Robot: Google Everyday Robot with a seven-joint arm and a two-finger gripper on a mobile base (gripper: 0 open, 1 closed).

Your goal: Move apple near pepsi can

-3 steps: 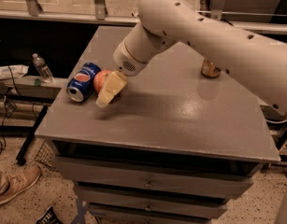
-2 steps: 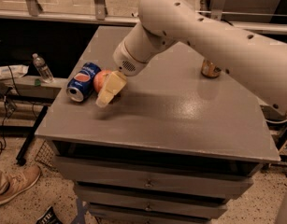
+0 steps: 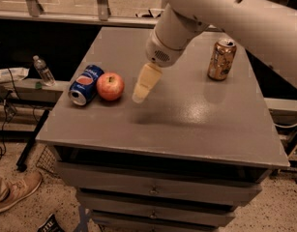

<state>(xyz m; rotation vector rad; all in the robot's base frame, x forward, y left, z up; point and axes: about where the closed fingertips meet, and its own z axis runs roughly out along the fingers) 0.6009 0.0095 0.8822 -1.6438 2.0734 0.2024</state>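
Grey cabinet top with drawers below carries everything here. The apple sits on its near-left part, touching or all but touching the pepsi can, which lies on its side just left of it. The gripper hangs just right of the apple, low over the surface and holding nothing; whether it is parted or closed I cannot tell.

By my reading the placing is done and the step in hand is getting clear. That means swinging right while rising a little, clear of the apple, since a nudge would roll the round apple or the lying can.

Count: 1 apple, 1 pepsi can, 1 gold-brown can upright at the far right, 1 water bottle on the ledge to the left, 1 gripper.
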